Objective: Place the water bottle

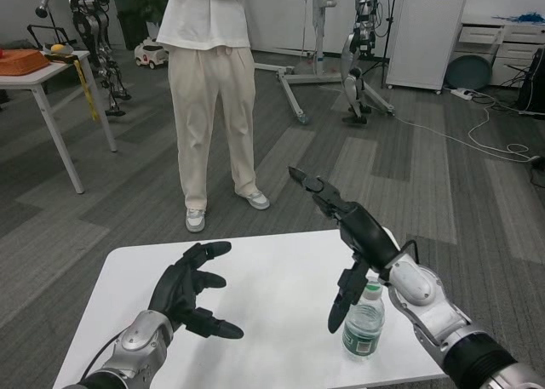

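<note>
From the head view, the water bottle stands upright on the white table near its right edge, just under the right hand (fingers spread, holding nothing). The left hand hovers over the table's left part, fingers apart and empty, and a person stands beyond the table.

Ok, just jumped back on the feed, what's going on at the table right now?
The water bottle stands upright near the right edge of the white table. The right hand hangs just above and beside it, fingers spread, not gripping it; whether a fingertip touches it is unclear. The left hand hovers open over the table's left side, holding nothing. A person stands beyond the table's far edge.
</note>
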Controlling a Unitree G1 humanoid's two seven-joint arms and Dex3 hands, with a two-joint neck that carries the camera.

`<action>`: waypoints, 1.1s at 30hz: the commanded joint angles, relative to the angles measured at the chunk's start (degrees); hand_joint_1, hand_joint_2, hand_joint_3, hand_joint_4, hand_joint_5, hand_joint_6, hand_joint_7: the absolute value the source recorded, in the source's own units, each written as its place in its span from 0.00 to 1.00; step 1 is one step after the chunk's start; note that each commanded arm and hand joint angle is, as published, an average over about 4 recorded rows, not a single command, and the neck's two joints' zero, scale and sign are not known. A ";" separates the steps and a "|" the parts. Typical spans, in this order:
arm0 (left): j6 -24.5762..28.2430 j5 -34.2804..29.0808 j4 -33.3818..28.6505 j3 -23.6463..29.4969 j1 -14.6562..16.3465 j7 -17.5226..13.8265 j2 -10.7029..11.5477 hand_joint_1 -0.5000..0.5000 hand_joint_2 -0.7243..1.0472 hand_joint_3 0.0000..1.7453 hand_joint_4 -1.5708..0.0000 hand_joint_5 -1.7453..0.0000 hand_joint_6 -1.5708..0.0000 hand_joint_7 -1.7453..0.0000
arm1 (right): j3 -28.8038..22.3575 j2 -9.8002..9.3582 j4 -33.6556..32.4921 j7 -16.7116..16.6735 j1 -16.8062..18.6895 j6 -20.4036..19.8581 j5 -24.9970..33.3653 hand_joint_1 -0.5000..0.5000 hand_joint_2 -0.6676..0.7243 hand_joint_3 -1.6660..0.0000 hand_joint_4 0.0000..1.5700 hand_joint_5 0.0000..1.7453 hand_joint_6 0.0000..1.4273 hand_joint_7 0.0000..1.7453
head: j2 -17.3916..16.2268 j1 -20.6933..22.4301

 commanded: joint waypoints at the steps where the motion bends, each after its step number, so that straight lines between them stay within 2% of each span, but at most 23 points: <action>1: -0.69 0.04 -0.57 0.69 0.05 -0.01 0.52 0.00 0.35 0.05 1.00 0.00 1.00 0.60 | 1.51 -0.22 -0.91 -0.16 -1.49 0.77 0.28 0.04 0.68 1.00 0.00 0.00 0.01 0.00 | -0.02 0.01; 5: -1.18 0.00 -1.03 1.07 0.07 0.12 0.63 0.00 0.35 0.05 1.00 0.00 1.00 0.60 | 3.40 -0.66 -1.98 -0.09 -1.62 1.35 0.28 0.04 0.64 1.00 0.00 0.00 0.01 0.00 | -0.14 0.00; 11: -1.88 0.09 -1.67 1.93 0.14 0.38 0.78 0.00 0.35 0.06 1.00 0.00 1.00 0.60 | 3.66 -1.10 -2.31 -0.07 -1.31 1.57 0.28 0.04 0.64 1.00 0.00 0.00 0.00 0.00 | -0.29 -0.04; 15: -2.28 0.26 -2.35 2.67 0.36 0.60 0.85 0.00 0.40 0.05 1.00 0.00 1.00 0.60 | 2.48 -1.17 -2.31 -0.07 -0.72 1.57 0.28 0.04 0.64 1.00 0.00 0.00 0.00 0.00 | -0.40 -0.05; 25: -2.98 0.35 -2.90 3.64 0.58 0.86 0.91 0.00 0.40 0.05 1.00 0.00 1.00 0.60 | -1.22 -1.28 -3.02 -0.07 1.67 1.57 0.32 0.04 0.64 1.00 0.00 0.00 0.00 0.00 | -0.49 -0.08; 30: -3.02 0.35 -3.01 3.66 0.60 0.86 0.91 0.00 0.40 0.10 1.00 0.00 1.00 0.60 | -1.35 -1.28 -3.17 -0.07 1.87 1.57 0.37 0.04 0.64 1.00 0.00 0.00 0.00 0.00 | -0.73 -0.24; 33: -3.02 0.35 -3.12 3.82 0.67 0.86 0.91 0.00 0.40 0.07 1.00 0.00 1.00 0.60 | -1.39 -1.23 -3.19 -0.07 1.89 1.57 0.37 0.04 0.64 1.00 0.00 0.00 0.00 0.00 | -0.68 -0.09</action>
